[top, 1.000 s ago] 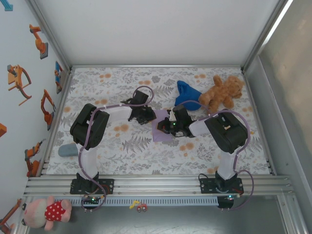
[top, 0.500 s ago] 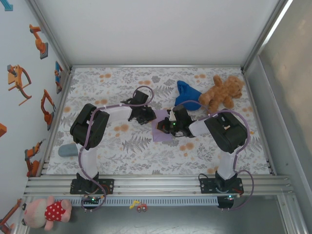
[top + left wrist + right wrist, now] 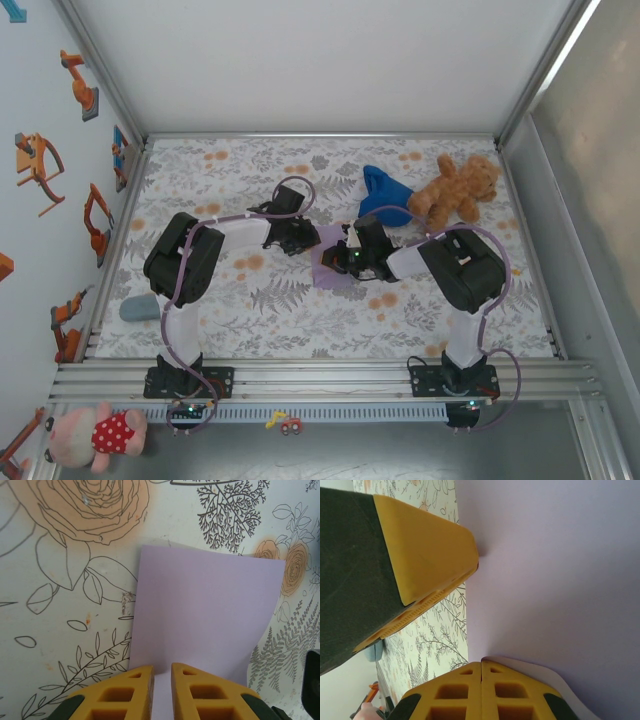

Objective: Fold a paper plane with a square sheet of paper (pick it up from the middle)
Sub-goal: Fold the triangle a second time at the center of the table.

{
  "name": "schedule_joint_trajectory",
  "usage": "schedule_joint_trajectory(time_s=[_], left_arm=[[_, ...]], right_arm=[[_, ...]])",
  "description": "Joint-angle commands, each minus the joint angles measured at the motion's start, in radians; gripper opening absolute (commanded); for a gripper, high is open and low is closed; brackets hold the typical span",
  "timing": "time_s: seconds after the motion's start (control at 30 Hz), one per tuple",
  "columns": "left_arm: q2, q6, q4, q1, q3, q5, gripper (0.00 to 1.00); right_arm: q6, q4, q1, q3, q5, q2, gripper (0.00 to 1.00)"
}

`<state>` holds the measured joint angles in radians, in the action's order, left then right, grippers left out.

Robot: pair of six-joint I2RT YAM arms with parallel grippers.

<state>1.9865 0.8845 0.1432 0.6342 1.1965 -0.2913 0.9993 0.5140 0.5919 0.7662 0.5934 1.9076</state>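
- The square sheet of thin lavender-purple paper (image 3: 326,274) lies in the middle of the flower-printed table cover (image 3: 200,180), between the two arms, and both grippers have their tips at it
- From the left wrist the paper (image 3: 205,615) looks like one plain panel; its right edge bows a little rather than lying dead flat
- The left gripper (image 3: 303,238) comes at the paper from the left. Its yellow fingers (image 3: 125,695) stand only a narrow slot apart (image 3: 161,667), tips down at the near edge of the sheet, with lavender showing in the slot. I can't tell whether they actually have hold of it
- The right gripper (image 3: 343,257) sits over the sheet's right half. Its yellow fingers (image 3: 455,692) are pressed flat together with no gap (image 3: 481,664), tips right at the paper (image 3: 560,580), whose pale edge curls up around them. Whether any paper is nipped between them, I can't make out
- In the right wrist view one yellow finger of the left gripper (image 3: 430,555) touches the paper's surface with its tip
- A crumpled deep blue cloth (image 3: 385,190) lies just beyond the right gripper, and a brown plush teddy bear (image 3: 455,190) lies beside the cloth, both off the paper
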Motion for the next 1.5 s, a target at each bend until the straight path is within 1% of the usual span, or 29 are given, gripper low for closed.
schedule_joint_trajectory(time_s=[0.0,0.73,1.03,1.2,1.47], left_arm=[[0.023,0.007,0.052,0.002,-0.031,-0.01,0.18],[0.016,0.01,0.053,0.002,-0.032,-0.011,0.17],[-0.056,-0.006,0.055,0.002,-0.011,-0.04,0.18],[-0.089,-0.028,0.06,0.002,-0.008,-0.031,0.18],[-0.029,-0.025,0.078,0.001,-0.001,-0.029,0.17]], right_arm=[[0.0,0.031,0.006,0.022,0.014,0.021,0.0],[-0.026,0.021,0.006,0.004,0.005,-0.021,0.0],[-0.062,-0.043,0.006,0.0,-0.018,-0.063,0.0],[-0.063,-0.042,0.008,-0.009,-0.012,-0.061,0.0],[-0.067,-0.049,0.01,-0.019,-0.006,-0.066,0.0]])
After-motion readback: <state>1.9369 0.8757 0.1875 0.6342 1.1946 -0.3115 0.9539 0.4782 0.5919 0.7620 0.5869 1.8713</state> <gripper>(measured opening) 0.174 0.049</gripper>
